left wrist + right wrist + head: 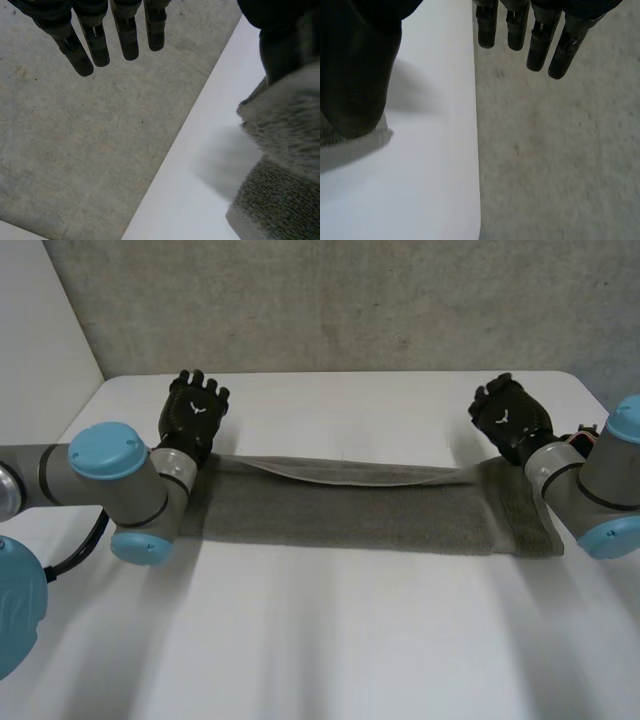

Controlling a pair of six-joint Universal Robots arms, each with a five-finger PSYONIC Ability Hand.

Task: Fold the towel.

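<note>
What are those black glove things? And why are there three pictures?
Those are a robot's two hands, on the ends of its grey arms. The big picture looks down from a camera between the arms and shows the left hand and the right hand. The other two come from small cameras on each wrist, looking along the left fingers and the right fingers. On the white table lies a grey towel, folded into a long strip. Both hands are open, one near each end, holding up the towel's top layer with their thumbs.
</note>
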